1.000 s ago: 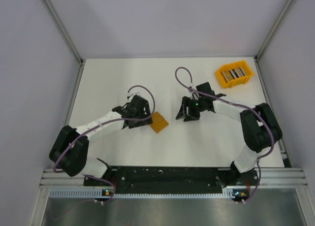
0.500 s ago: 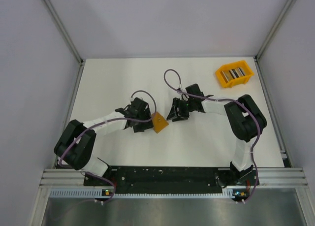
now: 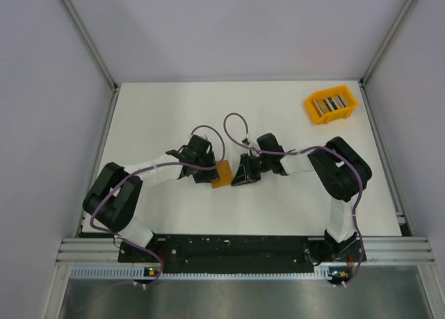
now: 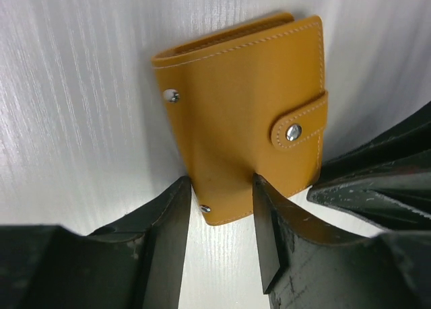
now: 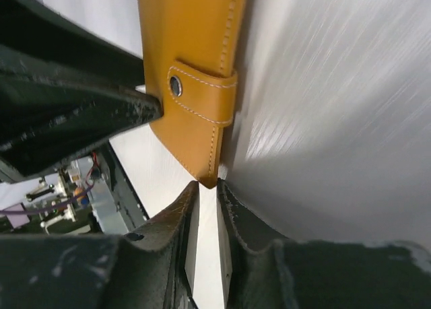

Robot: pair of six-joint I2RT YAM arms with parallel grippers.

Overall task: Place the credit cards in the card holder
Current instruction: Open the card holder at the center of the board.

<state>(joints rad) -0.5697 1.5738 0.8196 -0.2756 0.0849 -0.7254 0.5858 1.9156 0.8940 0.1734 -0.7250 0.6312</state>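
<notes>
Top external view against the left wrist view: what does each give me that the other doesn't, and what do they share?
Only the top external view shows the credit cards, sitting in the orange bin at the far right, away from both arms. Only the left wrist view shows the clasp tab snapped shut, with the fingers flanking one corner. Both show the card holder, with the left gripper and the right gripper at opposite sides of it.

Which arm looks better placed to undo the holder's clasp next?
Right, probably. The right gripper sits at a corner of the holder, just beside the clasp tab. The left gripper straddles a corner farther from it, better suited to steadying.
</notes>
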